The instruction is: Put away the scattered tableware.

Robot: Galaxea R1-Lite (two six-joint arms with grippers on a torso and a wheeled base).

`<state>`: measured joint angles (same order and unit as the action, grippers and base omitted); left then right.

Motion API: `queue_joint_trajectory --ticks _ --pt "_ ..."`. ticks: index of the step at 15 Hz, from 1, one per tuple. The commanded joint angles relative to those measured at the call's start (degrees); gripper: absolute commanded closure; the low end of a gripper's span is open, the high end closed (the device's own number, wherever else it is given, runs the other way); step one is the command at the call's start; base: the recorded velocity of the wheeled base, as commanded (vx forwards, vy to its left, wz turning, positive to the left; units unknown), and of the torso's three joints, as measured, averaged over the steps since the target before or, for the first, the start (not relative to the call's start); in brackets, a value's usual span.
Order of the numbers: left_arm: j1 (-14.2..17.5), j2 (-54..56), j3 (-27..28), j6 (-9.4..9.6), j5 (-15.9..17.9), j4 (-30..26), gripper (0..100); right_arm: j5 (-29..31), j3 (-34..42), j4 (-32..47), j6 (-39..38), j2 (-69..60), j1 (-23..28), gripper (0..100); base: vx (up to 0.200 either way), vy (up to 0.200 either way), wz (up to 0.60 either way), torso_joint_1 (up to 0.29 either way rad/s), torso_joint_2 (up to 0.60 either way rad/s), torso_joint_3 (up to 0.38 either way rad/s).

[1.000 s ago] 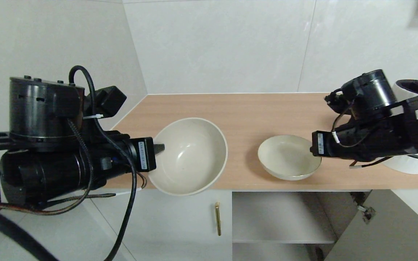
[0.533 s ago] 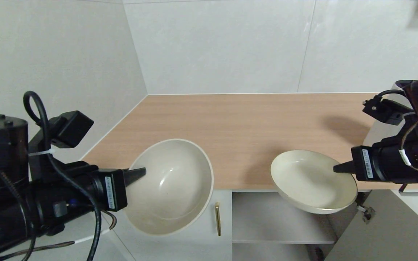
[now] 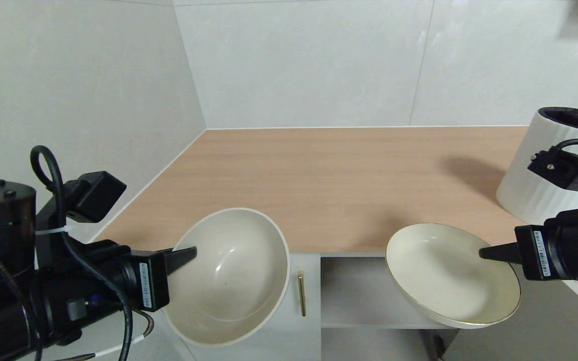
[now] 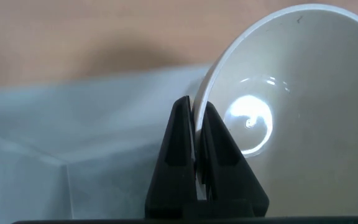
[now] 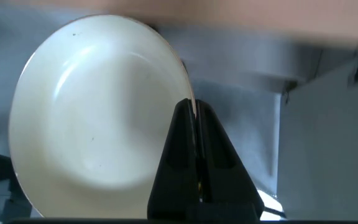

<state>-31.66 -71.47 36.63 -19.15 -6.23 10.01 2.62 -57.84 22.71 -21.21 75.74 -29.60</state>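
moved: both arms have pulled back toward the near side & lower. 1 s ago the 2 dishes sat on the surface (image 3: 329, 185); now both hang past its near edge, in front of the cabinet. View has also shifted a bit.
L pincer (image 3: 191, 250): clamped narrow on the left rim of the deep bowl (image 3: 234, 276), one finger inside, one outside; bowl tilted, opening up & toward cam.
R pincer (image 3: 483, 253): pinched shut on the right rim of the shallow bowl (image 3: 444, 276); bowl tilted, over the open cabinet compartment (image 3: 354, 296).
wrist views: L pincer (image 4: 197, 118) straddles the deep bowl (image 4: 297, 93) rim; R pincer (image 5: 194, 121) same on the shallow bowl (image 5: 98, 112).
other: white ribbed container (image 3: 535, 185) far right on the surface; gold door handle (image 3: 301, 300) between the bowls.
done: pickup of both, prob.
left: stow both, likely on the open shelf; neither is inside yet.
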Motion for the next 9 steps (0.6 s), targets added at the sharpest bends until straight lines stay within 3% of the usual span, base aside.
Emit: queue_joint_trajectory --ticks 1,5,9 --pt "0.0 -0.3 0.0 -0.10 0.0 0.0 100 0.0 0.5 0.0 0.0 -0.3 0.0 100 -0.200 0.000 0.00 -0.002 -0.01 0.002" --pt "0.0 -0.3 0.0 -0.01 0.1 -0.2 100 0.0 0.6 0.0 0.1 -0.3 0.0 100 -0.200 0.000 0.00 -0.003 0.00 0.004" --pt "0.0 -0.2 -0.6 -0.01 2.4 -0.2 100 0.1 0.5 -0.2 0.1 0.8 0.0 100 0.000 0.000 0.00 0.000 0.00 0.000"
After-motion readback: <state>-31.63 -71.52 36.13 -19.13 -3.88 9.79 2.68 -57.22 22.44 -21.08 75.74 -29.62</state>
